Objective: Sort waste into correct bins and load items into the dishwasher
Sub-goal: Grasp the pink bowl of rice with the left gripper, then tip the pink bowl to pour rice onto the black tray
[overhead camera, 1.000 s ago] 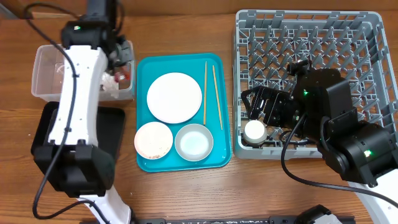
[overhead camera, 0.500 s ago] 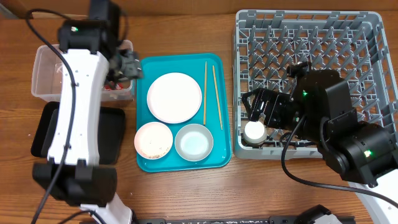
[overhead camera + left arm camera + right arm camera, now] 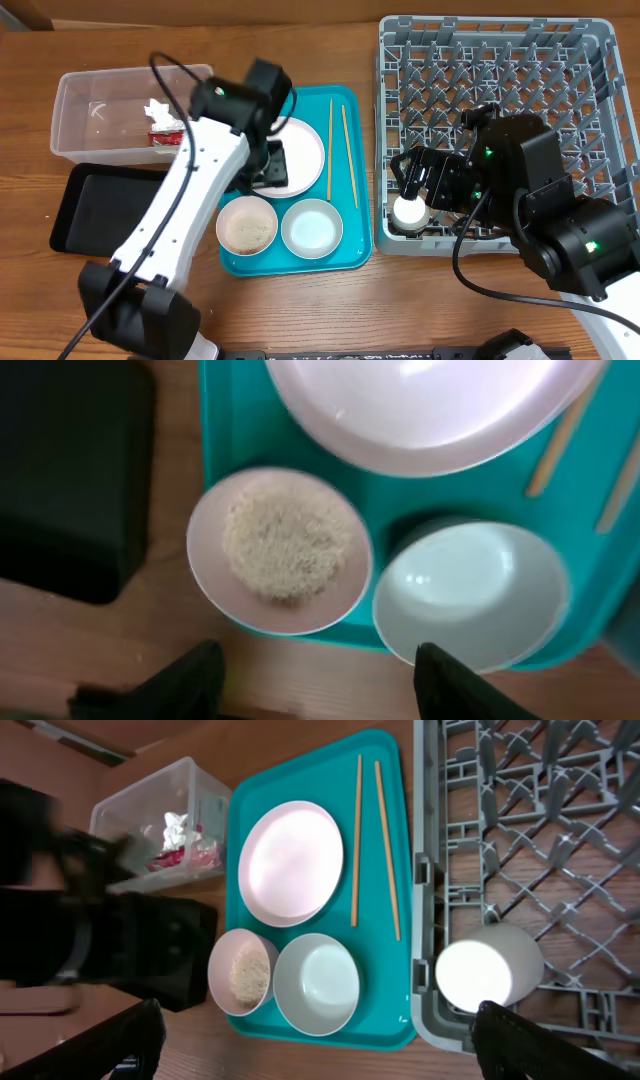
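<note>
On the teal tray [image 3: 362, 232], chopsticks [image 3: 330, 150] lie near-parallel, running front-to-back.

I am looking down on a wooden table [image 3: 300, 300] that is filling every view, its brown grain running left to right in the overhead view. Even light is falling from above, casting only soft shadows on the wood. A pale tan strip [image 3: 25, 12] is showing at the far left corner; I cannot tell what it is. A dark rail [image 3: 330, 354] is lying along the near edge.
</note>
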